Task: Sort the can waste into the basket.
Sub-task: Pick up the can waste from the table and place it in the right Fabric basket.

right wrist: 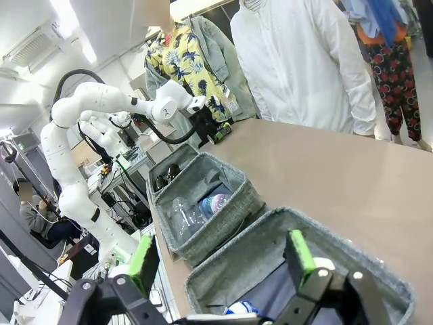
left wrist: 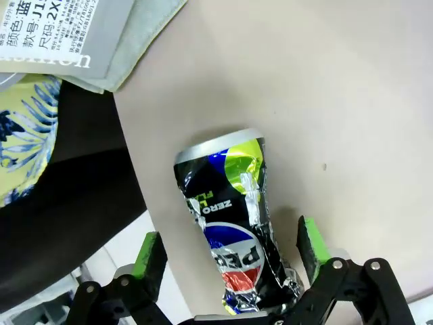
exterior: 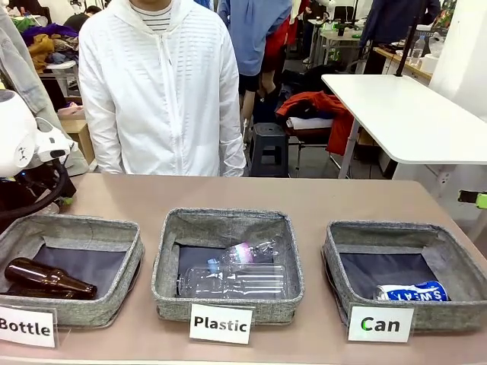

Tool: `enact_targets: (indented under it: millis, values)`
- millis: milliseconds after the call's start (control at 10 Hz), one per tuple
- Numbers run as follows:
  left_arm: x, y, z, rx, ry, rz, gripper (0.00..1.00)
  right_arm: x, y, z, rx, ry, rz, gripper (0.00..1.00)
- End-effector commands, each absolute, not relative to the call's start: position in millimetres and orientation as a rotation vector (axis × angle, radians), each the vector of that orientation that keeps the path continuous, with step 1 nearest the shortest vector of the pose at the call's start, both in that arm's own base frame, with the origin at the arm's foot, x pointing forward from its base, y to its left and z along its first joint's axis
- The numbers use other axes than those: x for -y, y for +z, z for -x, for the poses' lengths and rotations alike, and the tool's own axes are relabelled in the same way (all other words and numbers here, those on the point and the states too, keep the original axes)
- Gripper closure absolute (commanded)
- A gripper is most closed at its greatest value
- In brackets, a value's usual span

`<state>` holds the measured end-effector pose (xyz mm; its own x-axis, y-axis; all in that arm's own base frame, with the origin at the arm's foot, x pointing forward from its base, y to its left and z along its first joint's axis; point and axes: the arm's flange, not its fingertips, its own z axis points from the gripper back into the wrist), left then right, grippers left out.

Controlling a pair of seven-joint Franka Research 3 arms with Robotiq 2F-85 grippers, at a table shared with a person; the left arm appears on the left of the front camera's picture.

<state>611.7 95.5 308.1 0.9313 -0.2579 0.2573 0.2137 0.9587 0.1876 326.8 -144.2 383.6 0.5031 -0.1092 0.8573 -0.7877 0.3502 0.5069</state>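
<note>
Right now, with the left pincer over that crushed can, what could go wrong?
The crushed can lies close to the table edge, so a nudge from the open left pincer might tip it off. Its crumpled, tapered sides could slip between the pads. It then has to cross to the Can basket.

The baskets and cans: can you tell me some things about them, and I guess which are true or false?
1. The blue and white can lies in the Can basket. True.
2. The crushed can is in the Plastic basket. False: it lies on the table, between the left gripper's open fingers.
3. The Bottle basket holds a brown bottle. True.
4. The right gripper holds a can. False: it is open, holding nothing.
</note>
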Motion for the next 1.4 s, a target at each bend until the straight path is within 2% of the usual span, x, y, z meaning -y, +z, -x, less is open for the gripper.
enact_targets:
  millis: [0, 100, 200, 300, 400, 500, 600, 700, 1100, 1300]
  values:
    - [-95.0, 308.3, -619.3, 0.266, -0.217, -0.163, 0.0, 139.5, 385.9, -327.3, 0.996, 0.522, -1.148, 0.0]
    - [-96.8, 308.7, -619.7, 0.27, -0.207, -0.17, 0.0, 139.5, 385.9, -327.3, 0.996, 0.522, -1.148, 0.0]
    - [-96.6, 308.4, -620.4, 0.265, -0.203, -0.193, 0.6, 139.5, 385.9, -327.3, 0.996, 0.522, -1.148, 0.0]
    - [-94.9, 309.9, -620.4, 0.269, -0.206, -0.197, 0.6, 139.5, 385.9, -327.3, 0.996, 0.522, -1.148, 0.0]
    - [-95.1, 310.7, -620.6, 0.275, -0.209, -0.196, 1.0, 139.5, 385.9, -327.3, 0.996, 0.522, -1.148, 0.0]
    - [-94.8, 310.8, -619.4, 0.276, -0.216, -0.194, 0.63, 139.5, 385.9, -327.3, 0.996, 0.522, -1.148, 0.0]
    - [-94.8, 311.0, -619.9, 0.274, -0.224, -0.194, 0.76, 139.5, 385.9, -327.3, 0.996, 0.522, -1.148, 0.0]
    - [-94.4, 312.3, -619.6, 0.279, -0.234, -0.177, 1.0, 139.5, 385.9, -327.3, 0.996, 0.522, -1.148, 0.0]
    - [-90.0, 332.4, -605.1, 0.324, -0.308, -0.122, 1.0, 139.5, 385.9, -327.3, 0.996, 0.522, -1.148, 0.0]
    - [-71.8, 370.0, -578.7, 0.384, -0.446, -0.081, 1.0, 139.5, 385.9, -327.3, 0.996, 0.522, -1.148, 0.0]
